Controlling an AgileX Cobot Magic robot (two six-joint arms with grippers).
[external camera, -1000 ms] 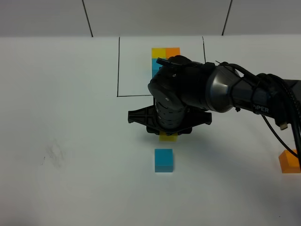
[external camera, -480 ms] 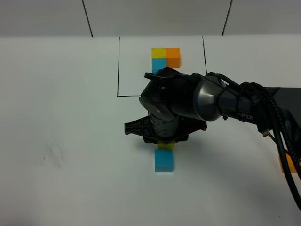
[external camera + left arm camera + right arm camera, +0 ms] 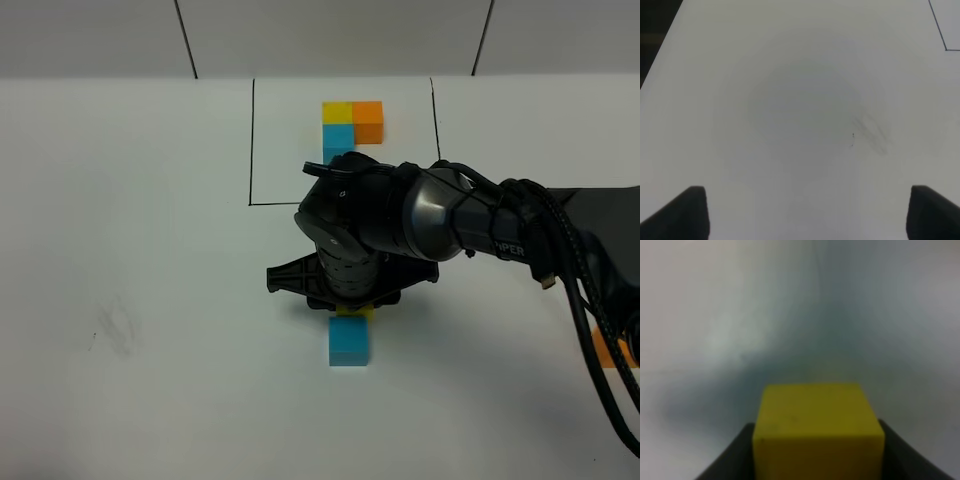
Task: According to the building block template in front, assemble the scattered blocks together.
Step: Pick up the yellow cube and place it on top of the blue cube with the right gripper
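Observation:
The template [image 3: 352, 122], yellow, orange and blue cubes joined in an L, lies at the back inside a thin black-line frame [image 3: 251, 140]. My right gripper [image 3: 352, 298] reaches across to the middle and is shut on the loose yellow cube [image 3: 353, 312]. It holds that cube low, right behind the loose sky-blue cube [image 3: 349, 342]; whether the two touch I cannot tell. The right wrist view shows the yellow cube [image 3: 817, 427] between the dark fingers [image 3: 735, 460]. The loose orange cube [image 3: 603, 348] sits at the far right, mostly behind cables. My left gripper [image 3: 807, 212] is open over bare table.
The right arm's body and its black cables [image 3: 575, 300] cover the table's middle right. A faint grey smudge [image 3: 115, 330] marks the white table on the left; it also shows in the left wrist view [image 3: 870, 132]. The back wall has dark seams.
My right gripper has carried the yellow cube toward the front and slightly left, closing the gap to the sky-blue cube. The arm now uncovers the whole template.

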